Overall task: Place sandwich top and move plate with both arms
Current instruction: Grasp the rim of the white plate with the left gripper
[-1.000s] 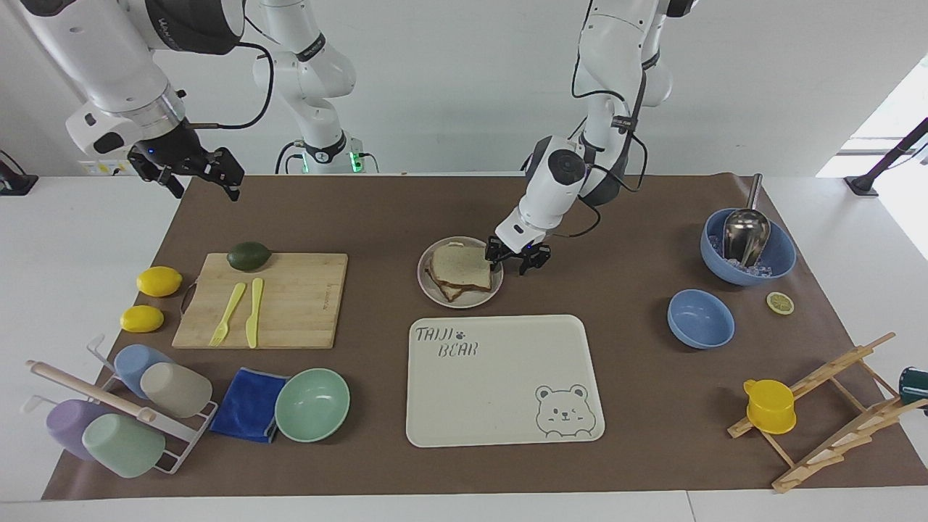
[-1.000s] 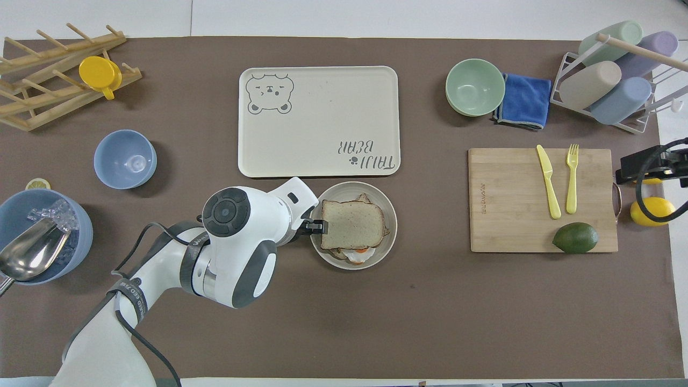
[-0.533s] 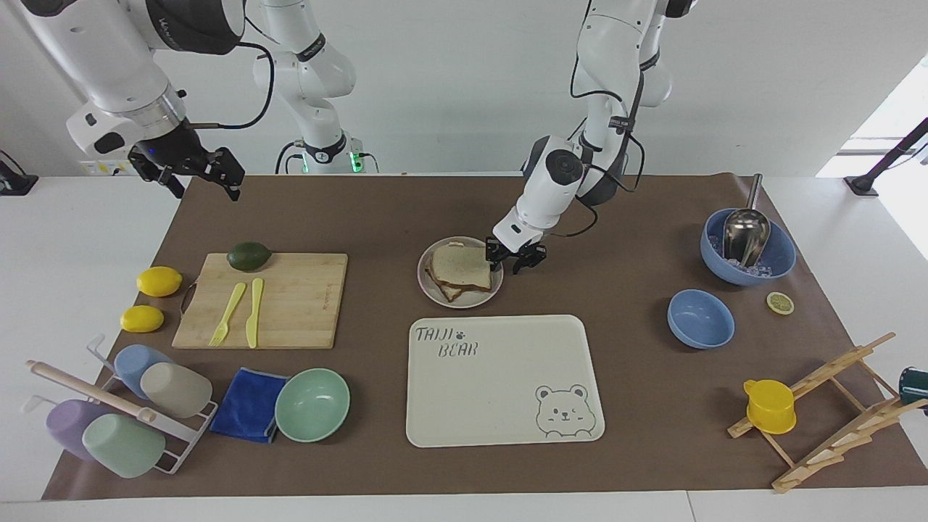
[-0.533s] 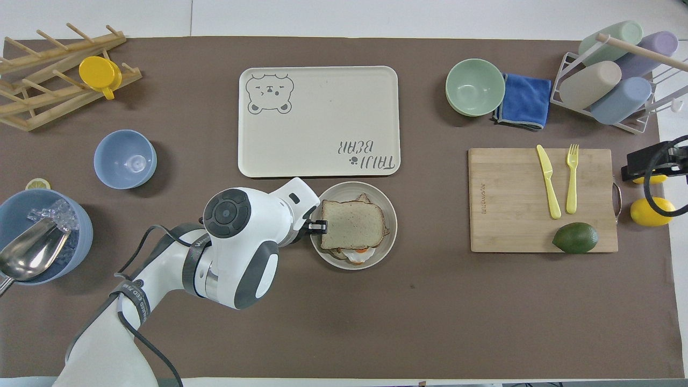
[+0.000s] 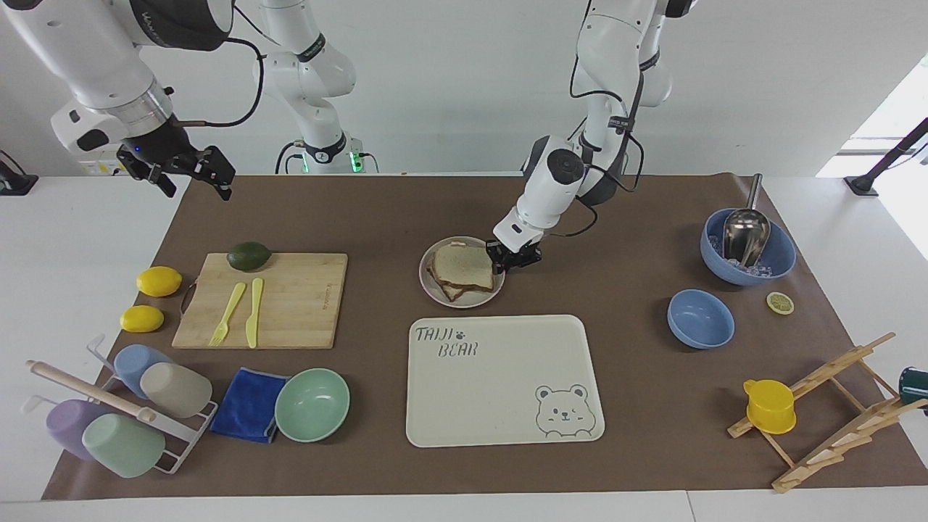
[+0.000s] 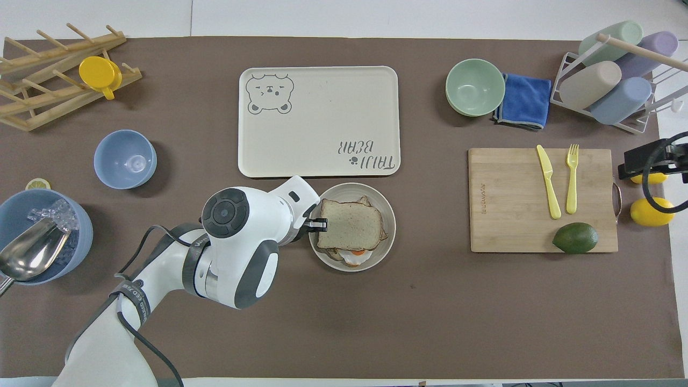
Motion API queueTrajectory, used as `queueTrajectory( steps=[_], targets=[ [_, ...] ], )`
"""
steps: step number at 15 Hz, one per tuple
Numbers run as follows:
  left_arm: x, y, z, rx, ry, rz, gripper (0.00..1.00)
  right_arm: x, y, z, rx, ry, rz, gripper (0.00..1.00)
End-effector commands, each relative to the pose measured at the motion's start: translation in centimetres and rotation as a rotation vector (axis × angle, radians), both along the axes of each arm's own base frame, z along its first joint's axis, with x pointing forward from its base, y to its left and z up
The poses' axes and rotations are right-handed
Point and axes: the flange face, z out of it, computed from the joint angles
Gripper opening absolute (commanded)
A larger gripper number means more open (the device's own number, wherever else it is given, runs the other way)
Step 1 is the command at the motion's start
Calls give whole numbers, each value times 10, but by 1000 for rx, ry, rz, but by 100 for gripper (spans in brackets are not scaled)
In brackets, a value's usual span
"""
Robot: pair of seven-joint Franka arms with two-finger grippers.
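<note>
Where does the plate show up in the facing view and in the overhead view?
Facing view: the plate sits mid-picture, just above the tray, left gripper at its rim.
Overhead view: the plate sits mid-picture, just below the tray.
Shared landmark: the tray, beside the plate and farther from the robots.

Pale speckled sandwich top with brown crust lies on a beige-grey plate.

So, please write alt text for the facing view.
The left pincer grips the rim of the plate that holds the sandwich top. The right pincer waits, open, over the table's corner.
</note>
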Motion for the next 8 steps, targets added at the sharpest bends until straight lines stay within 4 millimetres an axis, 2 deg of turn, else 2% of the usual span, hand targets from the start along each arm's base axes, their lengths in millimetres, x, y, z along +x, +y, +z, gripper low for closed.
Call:
queueTrajectory(
  steps=[1,5,8],
  targets=[
    [2,3,-5,-6,7,23,0,-2,-5,-2,19,15,-3,100],
    [9,6,9,-20,20,37,0,-1,-1,-2,19,15,3,100],
    [27,11,42,-46,61,47,0,-1,-2,-2,19,15,1,100]
  ],
)
